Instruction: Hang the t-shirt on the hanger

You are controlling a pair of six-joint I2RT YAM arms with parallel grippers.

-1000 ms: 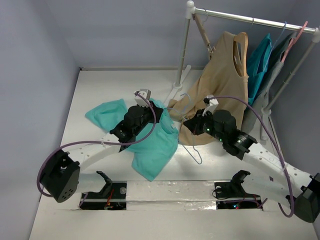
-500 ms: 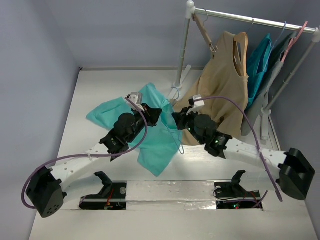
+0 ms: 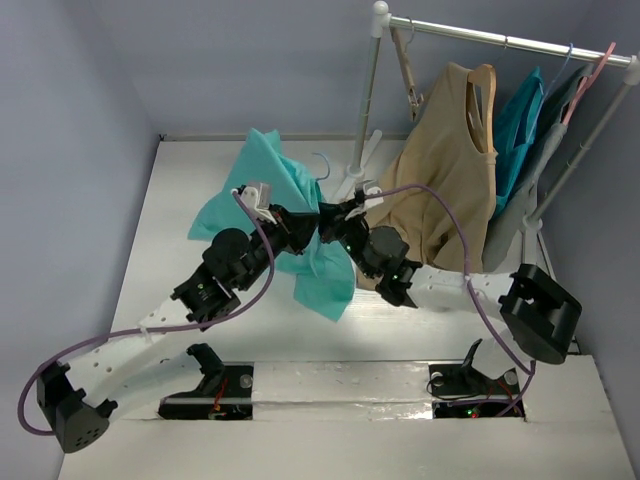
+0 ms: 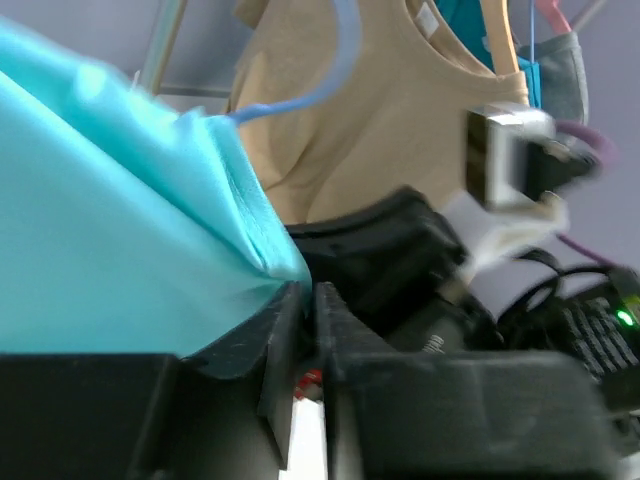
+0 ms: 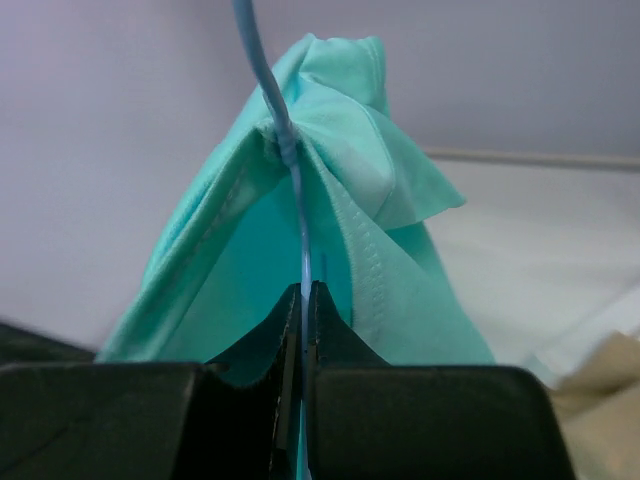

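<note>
Both arms have moved up, the right one also inward, hoisting the t-shirt (hook of the hanger now pokes out above); left gripper pinches fabric, right gripper clamps the hanger wire, so threading looks close

The t-shirt is soft matt cloth with stitched hems; the hanger looks smooth plastic.

The t-shirt hangs left of the rack.

High rear camera overlooks the table; both wrist cameras closely face the t-shirt.
</note>
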